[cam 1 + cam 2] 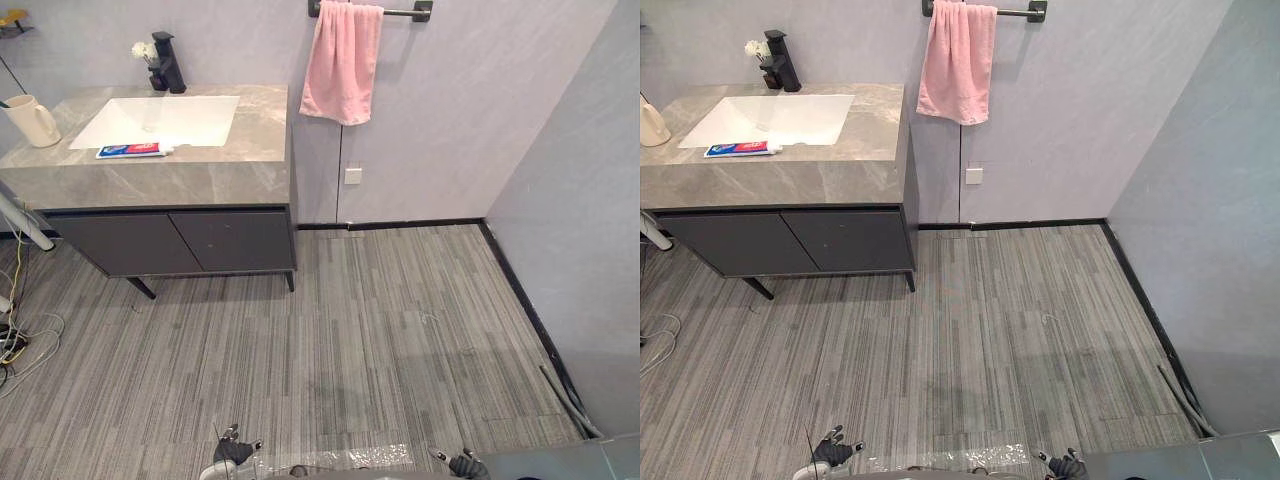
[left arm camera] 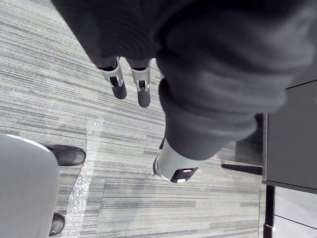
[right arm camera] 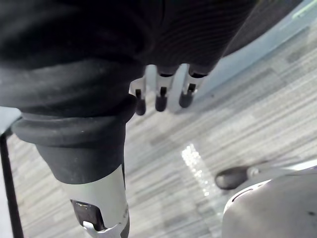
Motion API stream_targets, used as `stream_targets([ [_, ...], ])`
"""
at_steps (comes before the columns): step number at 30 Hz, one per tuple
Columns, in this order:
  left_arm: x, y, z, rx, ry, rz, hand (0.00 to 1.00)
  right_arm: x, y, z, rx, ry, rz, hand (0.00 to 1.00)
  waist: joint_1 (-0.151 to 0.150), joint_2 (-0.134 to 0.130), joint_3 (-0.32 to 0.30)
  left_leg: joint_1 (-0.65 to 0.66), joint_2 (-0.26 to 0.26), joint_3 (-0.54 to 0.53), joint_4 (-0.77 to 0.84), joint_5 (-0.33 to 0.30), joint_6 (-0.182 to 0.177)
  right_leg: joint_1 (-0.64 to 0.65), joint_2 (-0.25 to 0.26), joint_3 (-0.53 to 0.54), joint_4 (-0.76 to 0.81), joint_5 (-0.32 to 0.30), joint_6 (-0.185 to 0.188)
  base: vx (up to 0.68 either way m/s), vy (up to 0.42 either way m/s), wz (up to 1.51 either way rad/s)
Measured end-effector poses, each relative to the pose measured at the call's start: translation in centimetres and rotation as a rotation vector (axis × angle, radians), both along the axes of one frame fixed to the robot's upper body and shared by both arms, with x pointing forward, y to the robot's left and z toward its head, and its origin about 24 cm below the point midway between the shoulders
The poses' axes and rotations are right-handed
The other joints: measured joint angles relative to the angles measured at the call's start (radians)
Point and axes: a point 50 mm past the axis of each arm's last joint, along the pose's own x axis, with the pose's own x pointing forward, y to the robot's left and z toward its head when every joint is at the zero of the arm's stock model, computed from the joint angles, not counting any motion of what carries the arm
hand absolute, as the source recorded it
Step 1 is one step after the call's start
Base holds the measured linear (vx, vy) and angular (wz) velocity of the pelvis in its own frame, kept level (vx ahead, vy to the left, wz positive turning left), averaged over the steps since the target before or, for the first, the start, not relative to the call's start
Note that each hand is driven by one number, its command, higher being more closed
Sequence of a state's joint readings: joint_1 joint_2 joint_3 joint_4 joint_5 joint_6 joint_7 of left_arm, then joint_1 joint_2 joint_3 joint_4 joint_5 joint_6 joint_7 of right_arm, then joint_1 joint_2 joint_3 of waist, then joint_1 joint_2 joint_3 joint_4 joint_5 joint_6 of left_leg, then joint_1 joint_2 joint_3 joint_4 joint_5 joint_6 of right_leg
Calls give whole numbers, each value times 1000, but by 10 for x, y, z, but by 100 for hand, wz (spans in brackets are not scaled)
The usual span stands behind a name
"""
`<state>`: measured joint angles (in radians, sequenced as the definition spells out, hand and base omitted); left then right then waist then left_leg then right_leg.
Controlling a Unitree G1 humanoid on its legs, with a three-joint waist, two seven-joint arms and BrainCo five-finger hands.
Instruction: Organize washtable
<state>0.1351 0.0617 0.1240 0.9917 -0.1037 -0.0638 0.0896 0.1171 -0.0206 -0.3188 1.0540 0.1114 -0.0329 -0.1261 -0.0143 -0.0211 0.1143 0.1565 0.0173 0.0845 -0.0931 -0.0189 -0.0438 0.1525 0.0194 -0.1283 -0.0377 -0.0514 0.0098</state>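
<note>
Your left robot hand (image 2: 142, 89) and right robot hand (image 3: 161, 94) hang over the floor (image 1: 400, 330), fingers relaxed and empty, well apart from the tabletop (image 1: 200, 178). The toothpaste tube (image 1: 133, 150) lies just beside the sink (image 1: 160, 120), with the cup (image 1: 32, 120) near the left edge. A hasty reach could nudge the tube into the basin or tip the cup off.

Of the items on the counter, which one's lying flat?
The toothpaste tube, flat by the front of the sink; the cream cup and black faucet stand upright.
</note>
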Motion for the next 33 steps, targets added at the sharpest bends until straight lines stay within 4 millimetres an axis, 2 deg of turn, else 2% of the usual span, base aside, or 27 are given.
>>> stream_targets([
  [33,2,-3,-1,-10,2,-18,0,-2,0,-1,24,1,-51,0,-1,10,7,-1,0,1,0,0,0,0,1,1,-1,0,0,0,0,0],
])
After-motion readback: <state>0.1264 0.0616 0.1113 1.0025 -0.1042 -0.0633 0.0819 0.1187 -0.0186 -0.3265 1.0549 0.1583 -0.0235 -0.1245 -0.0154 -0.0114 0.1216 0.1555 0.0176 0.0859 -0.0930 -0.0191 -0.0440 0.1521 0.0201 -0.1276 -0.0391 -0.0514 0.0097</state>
